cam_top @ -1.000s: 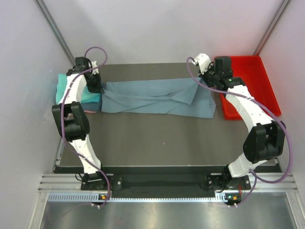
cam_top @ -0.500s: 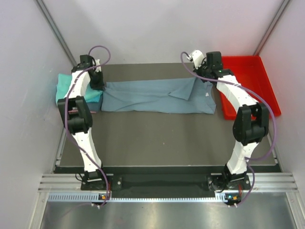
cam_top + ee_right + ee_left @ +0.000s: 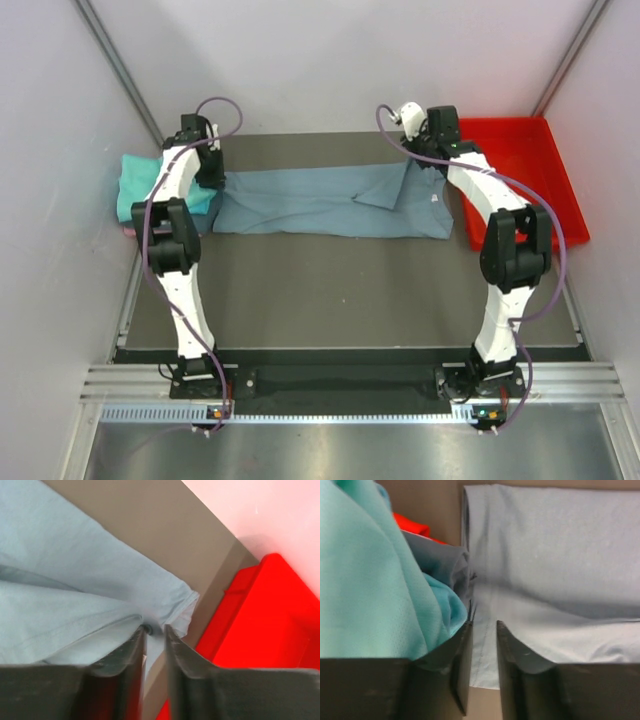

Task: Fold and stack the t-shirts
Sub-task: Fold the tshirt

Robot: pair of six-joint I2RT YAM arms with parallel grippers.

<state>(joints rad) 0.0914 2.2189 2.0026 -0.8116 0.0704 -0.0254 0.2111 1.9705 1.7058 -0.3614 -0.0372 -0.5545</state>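
Note:
A dusty grey-blue t-shirt [image 3: 320, 205] lies as a long folded strip across the back of the table. My left gripper [image 3: 212, 178] is at its left end, jaws a narrow gap apart over the shirt's hem [image 3: 485, 655]. Beside the left gripper [image 3: 484, 625] sits a stack of t-shirts with a bright teal one [image 3: 365, 570] on top. My right gripper [image 3: 425, 162] is at the strip's right end. In the right wrist view this gripper [image 3: 155, 627] stands slightly parted, with the shirt's corner [image 3: 172, 607] lying loose at the fingertips.
The teal stack [image 3: 140, 185] sits at the table's far left edge, with a red-orange cloth [image 3: 412, 526] and a blue-grey one [image 3: 440, 560] in it. A red plastic tray [image 3: 545, 170] stands at the back right, close to the right gripper. White walls enclose three sides.
Both arms moved toward the back wall and the grey-blue shirt settled flatter on the table. Both grippers went from shut to slightly parted.

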